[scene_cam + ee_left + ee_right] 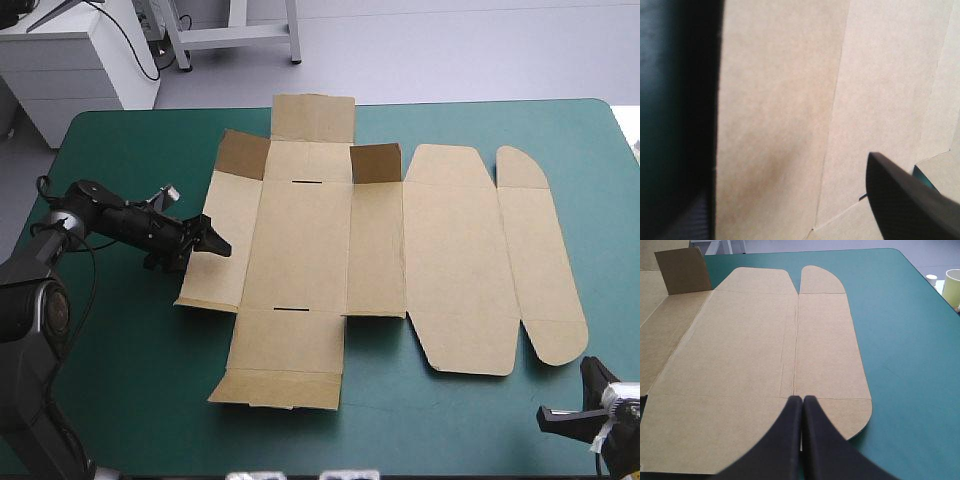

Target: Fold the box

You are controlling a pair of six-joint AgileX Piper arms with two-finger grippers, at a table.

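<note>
The box (300, 240) is laid out as a flat cut sheet of brown board across the middle of the desk (450, 420), with the teal-green cover seen all round it. Most of the sheet is pressed flat. Only two small pieces are raised: a left corner flap (243, 152) and a right corner flap (375, 162), both standing at the far end of the middle panel. A far end flap (313, 117) is spread flat between them, reaching toward the desk's far edge. On the right side of the sheet, a broad rounded panel (455, 260) and a narrow rounded panel (540, 260) are laid flat side by side.

The left arm (120, 220) is stretched in low from the desk's left side, and the left jaws are placed at the box's left side panel (215, 270). These jaws are held apart, with brown board filling the space between them in the left wrist view. Whether the board is touched cannot be told.

The right jaws are held near the desk's near right corner, apart from the sheet and just beyond the near end of the narrow rounded panel. They are brought together in one pointed arch, and nothing is clamped between them.
</note>
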